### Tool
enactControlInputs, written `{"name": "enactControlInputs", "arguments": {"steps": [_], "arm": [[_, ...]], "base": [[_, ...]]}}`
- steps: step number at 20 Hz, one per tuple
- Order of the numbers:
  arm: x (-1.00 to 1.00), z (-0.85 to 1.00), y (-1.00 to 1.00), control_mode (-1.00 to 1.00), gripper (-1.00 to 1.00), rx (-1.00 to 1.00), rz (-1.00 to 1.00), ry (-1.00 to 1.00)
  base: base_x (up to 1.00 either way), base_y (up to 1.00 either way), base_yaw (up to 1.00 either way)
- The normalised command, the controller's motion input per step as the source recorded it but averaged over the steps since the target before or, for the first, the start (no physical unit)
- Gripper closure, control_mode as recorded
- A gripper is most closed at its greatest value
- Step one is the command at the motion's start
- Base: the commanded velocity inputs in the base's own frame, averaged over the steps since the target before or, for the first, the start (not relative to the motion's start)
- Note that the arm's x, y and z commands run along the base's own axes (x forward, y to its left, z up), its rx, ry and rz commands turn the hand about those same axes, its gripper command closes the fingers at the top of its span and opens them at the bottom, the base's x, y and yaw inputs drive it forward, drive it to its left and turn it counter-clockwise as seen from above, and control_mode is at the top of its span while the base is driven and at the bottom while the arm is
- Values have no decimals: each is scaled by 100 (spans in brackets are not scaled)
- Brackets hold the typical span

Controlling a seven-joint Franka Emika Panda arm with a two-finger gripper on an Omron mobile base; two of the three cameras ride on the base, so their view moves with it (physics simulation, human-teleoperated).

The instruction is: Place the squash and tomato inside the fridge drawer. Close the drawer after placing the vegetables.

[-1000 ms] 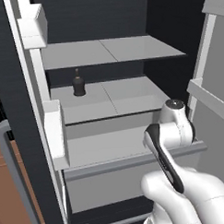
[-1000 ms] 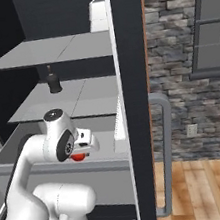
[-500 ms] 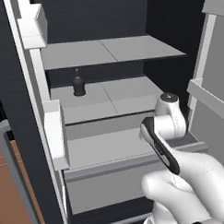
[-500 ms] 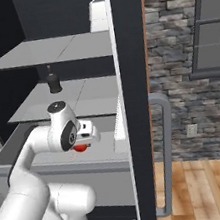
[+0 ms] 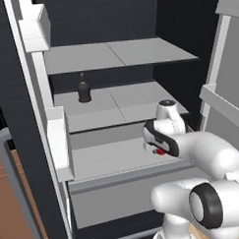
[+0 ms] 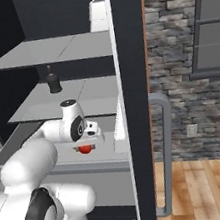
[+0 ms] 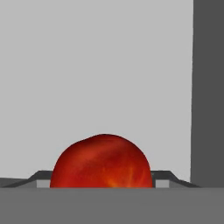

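Gripper (image 6: 85, 145) is over the open wide light grey box drawer (image 5: 114, 188) of the fridge, w/ the small glossy red round tomato (image 7: 102, 161) clamped between its jaws. From the hand cam the tomato sits right at the finger tips, pale drawer floor beyond it, a darker grey wall on the right. In the right base view the red ball (image 6: 85, 148) hangs just under the white hand, above the drawer's interior, nearer the right side. Left base view: a sliver of red (image 5: 161, 151) peeks under the wrist, towards the far right of the drawer.

Squash: can't spot it, so can't say if it's already in.

Small dark bottle (image 5: 84, 91) stands on the grey shelf (image 5: 125, 104) above, well apart from the hand.

Risks from here, my read: let go from up high and the tomato, being round & slick, prob rolls or bounces around the floor. Wrist sits close in front of the shelf edge, so a sloppy lift-out could clip it. And closing: push the grey front off-centre or w/ the arm inside and it jams.
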Motion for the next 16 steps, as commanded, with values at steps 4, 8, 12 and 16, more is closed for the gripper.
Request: {"name": "enactControlInputs", "arguments": {"steps": [4,8,12,16], "arm": [[-23,-58,0,-100,100,0,0,11],[-58,-39,-1,-100,100,0,0,11],[-68,-30,-4,-100,100,1,0,10],[-73,-6,-8,-100,100,3,0,9]], "base": [[0,0,0],[0,0,0],[0,0,0],[0,0,0]]}}
